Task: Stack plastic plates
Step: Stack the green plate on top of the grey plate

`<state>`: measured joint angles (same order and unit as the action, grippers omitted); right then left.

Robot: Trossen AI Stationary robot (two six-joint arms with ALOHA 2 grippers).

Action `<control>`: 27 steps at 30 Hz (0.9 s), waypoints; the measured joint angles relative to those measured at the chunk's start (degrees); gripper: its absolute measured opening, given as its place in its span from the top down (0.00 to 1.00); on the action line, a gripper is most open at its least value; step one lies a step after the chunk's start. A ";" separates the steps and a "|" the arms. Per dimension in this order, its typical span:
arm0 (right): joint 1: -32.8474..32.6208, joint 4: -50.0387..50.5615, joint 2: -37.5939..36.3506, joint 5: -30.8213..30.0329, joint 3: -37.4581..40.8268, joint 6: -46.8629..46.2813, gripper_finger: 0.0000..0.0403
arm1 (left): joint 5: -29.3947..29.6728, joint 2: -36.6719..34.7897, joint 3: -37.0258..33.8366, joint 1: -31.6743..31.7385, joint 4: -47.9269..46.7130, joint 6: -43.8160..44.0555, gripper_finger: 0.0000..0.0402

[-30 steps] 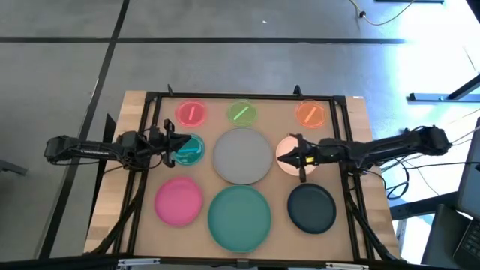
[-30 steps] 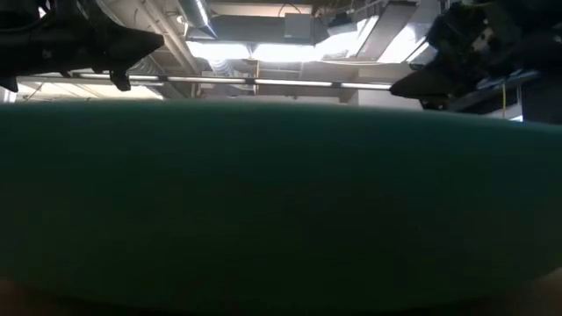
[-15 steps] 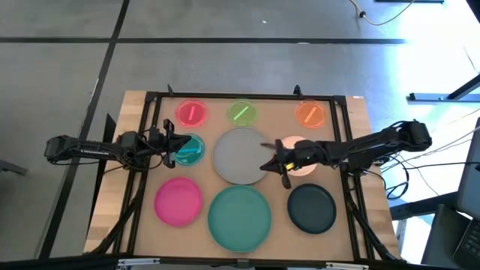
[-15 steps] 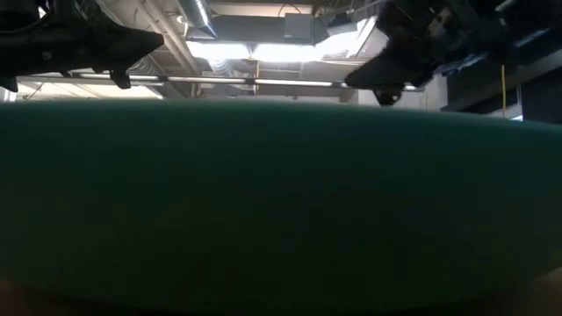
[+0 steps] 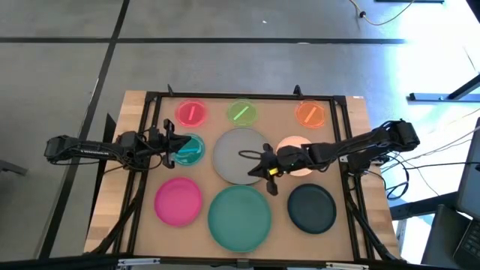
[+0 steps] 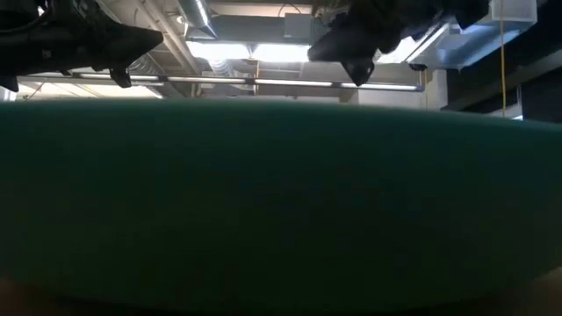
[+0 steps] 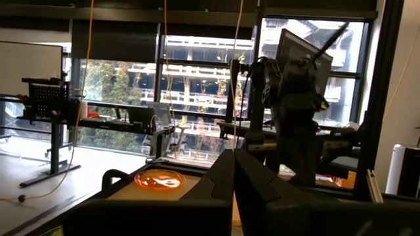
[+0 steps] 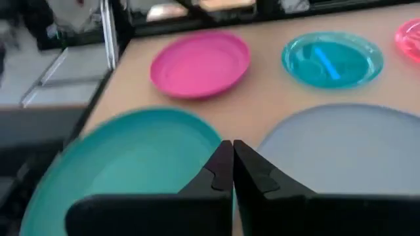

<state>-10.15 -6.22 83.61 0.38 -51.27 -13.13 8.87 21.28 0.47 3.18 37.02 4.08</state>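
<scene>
Nine round plates lie flat on the tan mat. Along the far row are small red (image 5: 191,113), green (image 5: 241,113) and orange (image 5: 310,113) ones. In the middle row are a small teal (image 5: 189,150), a large grey (image 5: 238,156) and a cream plate (image 5: 296,144). Nearest are a pink (image 5: 178,201), a large teal (image 5: 239,217) and a dark plate (image 5: 312,208). My right gripper (image 5: 257,166) is shut and hovers over the grey plate's right near rim (image 8: 341,144). My left gripper (image 5: 172,144) is shut, in the air over the small teal plate's left edge.
A black frame (image 5: 240,96) rims the mat on the wooden table. My right arm crosses above the cream plate. In the low view the large teal plate (image 6: 281,202) fills the foreground, with both grippers (image 6: 158,38) (image 6: 358,75) well above it.
My right gripper has travelled toward the table's left and slightly toward its near edge. It has gone from above the cream plate to above the grey plate's right rim, staying in the air and shut. No plate has moved.
</scene>
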 joint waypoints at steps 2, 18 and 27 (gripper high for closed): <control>0.00 2.10 -0.13 -0.77 -0.54 -1.35 0.95 | 0.21 0.00 0.00 0.02 0.31 -0.13 1.00; -3.51 13.97 8.26 6.72 -0.95 -13.95 0.42 | 0.87 0.00 0.00 0.04 0.79 -0.99 1.00; -6.47 12.25 14.44 4.70 -0.96 -18.09 0.46 | 0.86 0.00 0.00 0.04 -0.03 3.29 1.00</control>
<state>-16.63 6.02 98.05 5.08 -52.23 -31.22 9.74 21.28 0.47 3.22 36.99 7.37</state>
